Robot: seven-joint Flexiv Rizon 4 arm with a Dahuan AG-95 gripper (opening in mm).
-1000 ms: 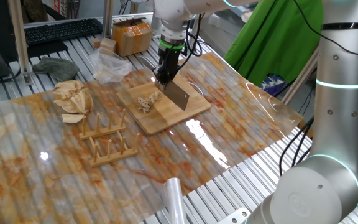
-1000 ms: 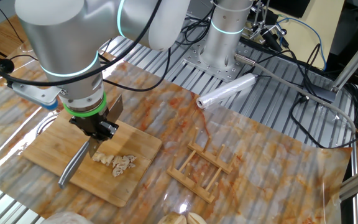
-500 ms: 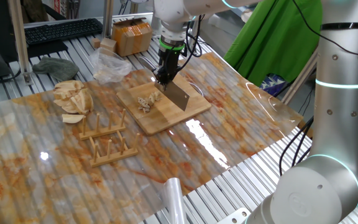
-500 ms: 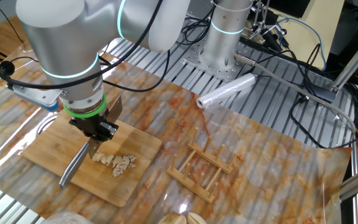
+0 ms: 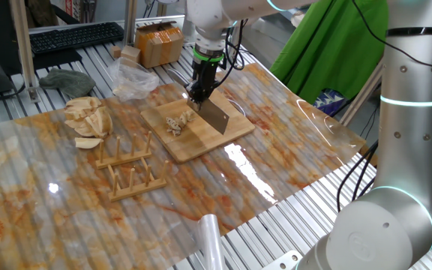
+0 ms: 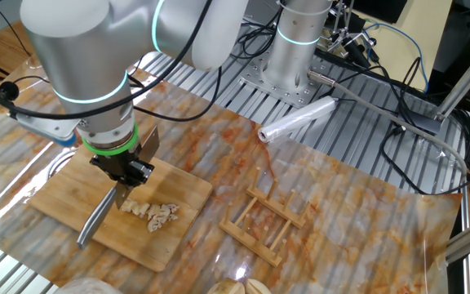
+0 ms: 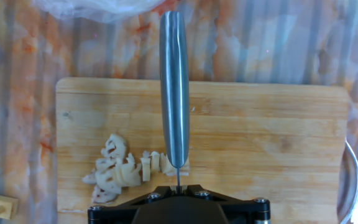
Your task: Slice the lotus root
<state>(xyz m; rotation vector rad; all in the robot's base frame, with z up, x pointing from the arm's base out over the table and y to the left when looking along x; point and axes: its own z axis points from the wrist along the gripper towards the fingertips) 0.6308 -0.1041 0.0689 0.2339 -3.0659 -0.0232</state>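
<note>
The lotus root [image 5: 177, 122] lies as a short row of thin pale slices on the wooden cutting board [image 5: 201, 142]. My gripper [image 5: 199, 93] stands over them, shut on the cleaver [image 5: 216, 117]. In the other fixed view the blade [image 6: 96, 219] slants down to the board [image 6: 59, 194] just left of the slices [image 6: 158, 213], below the gripper [image 6: 126, 175]. In the hand view the cleaver's handle [image 7: 174, 93] runs straight up from the gripper [image 7: 178, 185], and its near end rests against the right end of the slices [image 7: 122, 172] on the board [image 7: 266, 137].
A heap of pale wedges [image 5: 87, 120] lies left of the board, with a wooden rack [image 5: 130, 171] in front of it. A plastic bag [image 5: 133, 79] and a cardboard box [image 5: 158, 43] sit behind. A roll of film [image 5: 209, 238] lies at the table's near edge.
</note>
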